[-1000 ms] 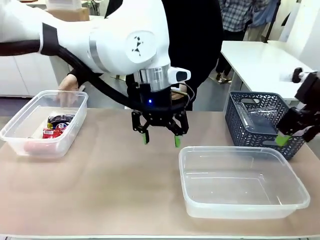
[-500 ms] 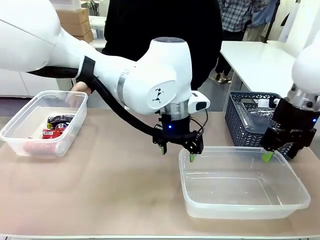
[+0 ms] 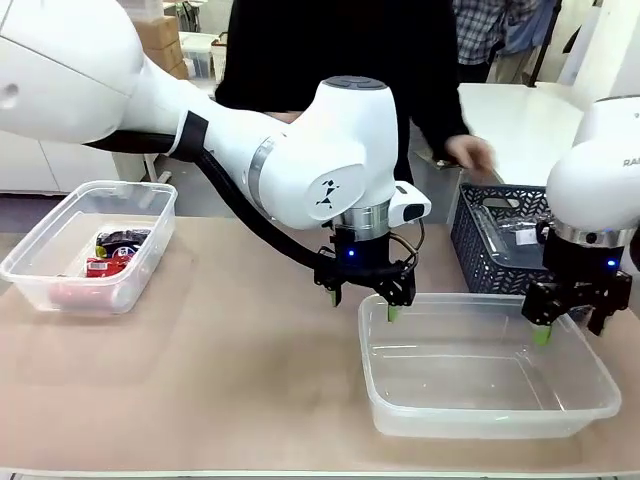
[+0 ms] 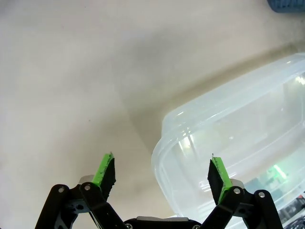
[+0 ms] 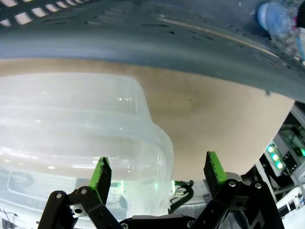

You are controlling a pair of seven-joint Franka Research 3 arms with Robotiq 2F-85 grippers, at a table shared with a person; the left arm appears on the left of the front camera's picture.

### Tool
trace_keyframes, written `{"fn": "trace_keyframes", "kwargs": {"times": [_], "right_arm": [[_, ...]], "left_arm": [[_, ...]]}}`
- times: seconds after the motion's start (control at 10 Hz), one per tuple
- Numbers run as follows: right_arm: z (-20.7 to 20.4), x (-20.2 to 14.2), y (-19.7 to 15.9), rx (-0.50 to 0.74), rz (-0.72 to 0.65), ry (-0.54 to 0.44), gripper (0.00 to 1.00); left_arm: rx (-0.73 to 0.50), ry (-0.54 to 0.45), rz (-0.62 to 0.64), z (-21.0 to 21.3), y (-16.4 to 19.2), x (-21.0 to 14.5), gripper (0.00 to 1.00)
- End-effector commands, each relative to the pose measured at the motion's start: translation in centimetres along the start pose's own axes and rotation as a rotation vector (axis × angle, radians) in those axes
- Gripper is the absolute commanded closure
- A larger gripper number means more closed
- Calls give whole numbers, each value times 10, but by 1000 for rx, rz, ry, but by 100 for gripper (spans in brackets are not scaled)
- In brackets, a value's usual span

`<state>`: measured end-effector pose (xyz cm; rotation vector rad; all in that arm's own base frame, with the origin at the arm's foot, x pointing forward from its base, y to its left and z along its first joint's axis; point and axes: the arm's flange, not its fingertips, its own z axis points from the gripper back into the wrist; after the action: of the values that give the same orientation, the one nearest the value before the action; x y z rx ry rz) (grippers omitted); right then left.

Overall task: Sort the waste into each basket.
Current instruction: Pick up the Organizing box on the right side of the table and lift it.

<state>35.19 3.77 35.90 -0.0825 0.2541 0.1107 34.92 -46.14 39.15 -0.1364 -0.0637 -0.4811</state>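
Two empty end effectors [image 3: 362, 305] [image 3: 570, 330] gape astride the tub [image 3: 490, 412] rim.

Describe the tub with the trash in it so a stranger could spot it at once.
Start at the tan table and go to the robot's left end, away from the dark lattice basket. A clear plastic tub sits there. Unlike the matching tub on the right, which is empty, it holds red-and-black litter.

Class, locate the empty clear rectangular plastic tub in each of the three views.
Front view: clear rectangular plastic tub, lower right.
Left wrist view: the tub, rounded corner, right half.
Right wrist view: the tub, rounded corner, left and centre.
Shared landmark: dark blue-grey lattice-sided plastic basket, beyond the tub.
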Motion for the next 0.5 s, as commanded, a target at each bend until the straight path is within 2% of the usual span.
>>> {"fn": "trace_keyframes", "kwargs": {"times": [0.0,0.1,0.2,0.3,0.4], "right_arm": [[-55,-38,-2,4,-29,-6,0],[-57,-39,-3,28,-29,5,0],[-55,-40,-6,63,-39,8,58],[-52,-42,-9,78,-55,4,59],[-49,-44,-9,80,-56,-4,100]], "left_arm": [[35,13,27,-5,-3,6,0],[37,33,13,-7,-3,7,0],[45,37,8,-9,-3,7,60],[43,40,8,-9,-4,7,59],[40,49,7,-9,-4,7,100]]}}
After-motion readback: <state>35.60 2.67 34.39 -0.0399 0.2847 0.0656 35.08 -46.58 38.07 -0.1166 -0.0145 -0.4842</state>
